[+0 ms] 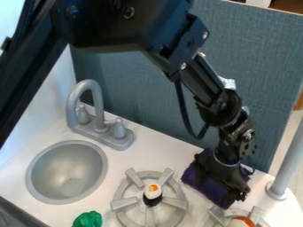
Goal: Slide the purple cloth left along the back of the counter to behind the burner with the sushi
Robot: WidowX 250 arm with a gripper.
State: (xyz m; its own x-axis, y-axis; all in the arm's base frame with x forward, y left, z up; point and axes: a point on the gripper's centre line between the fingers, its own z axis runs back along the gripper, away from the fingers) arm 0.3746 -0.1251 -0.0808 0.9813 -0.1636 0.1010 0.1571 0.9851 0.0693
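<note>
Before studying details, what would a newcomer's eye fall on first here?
Probably the bulky black robot arm, slanting down from the top edge, its black gripper at a dark purple cloth on the right. Next, the round grey sink basin at the left, near a curved grey faucet.

Toy kitchen set, small grey sink [34, 179] with faucet [87, 85], mock stove burners [125, 203], blue-grey partition [260, 57] behind
</note>
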